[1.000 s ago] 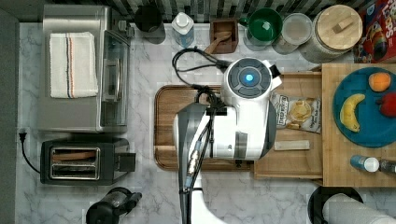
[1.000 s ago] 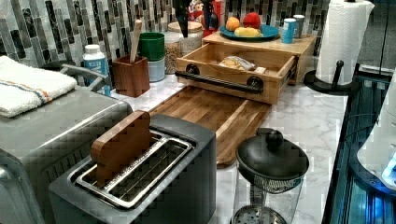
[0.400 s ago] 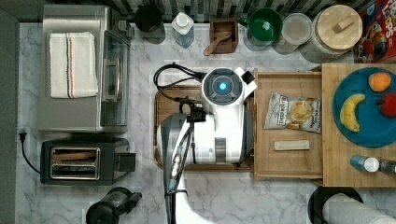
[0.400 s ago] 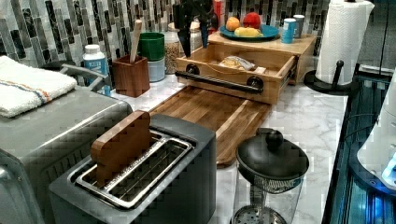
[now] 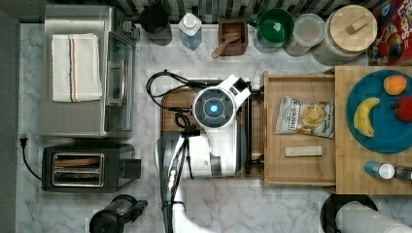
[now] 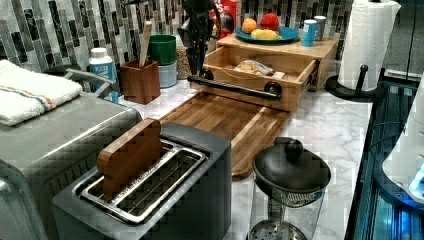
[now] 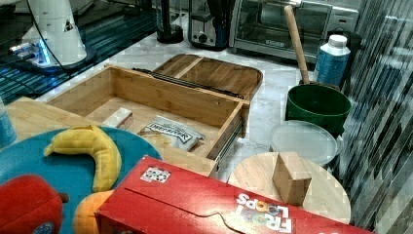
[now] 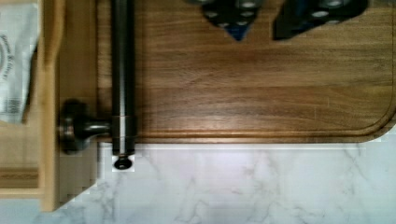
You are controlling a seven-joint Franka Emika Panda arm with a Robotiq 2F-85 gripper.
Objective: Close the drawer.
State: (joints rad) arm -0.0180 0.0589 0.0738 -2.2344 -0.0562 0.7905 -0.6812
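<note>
- The red cereal box (image 7: 204,207) at the worktop's back corner reads "FROOT LOOPS" in white letters in the right view.
- The chip bag (image 5: 305,115) in the drawer (image 5: 300,167) carries print too small to read.
- The drawer stands pulled out from under the butcher-block top (image 5: 347,170), its plywood bottom also holding a small pale wooden block (image 5: 303,151).
- Its dark bar handle (image 8: 122,79) runs along the front wall, over the edge of the walnut cutting board (image 8: 261,93).
- The gripper (image 8: 280,21) hangs over the cutting board, near the handle but apart from it, on the side away from the drawer.
- Its two fingertips (image 8: 233,18) stand spread with a gap between them, holding nothing.
- In the left view the gripper (image 6: 197,37) sits above the drawer's back front corner, by the green cup (image 6: 162,49).
</note>
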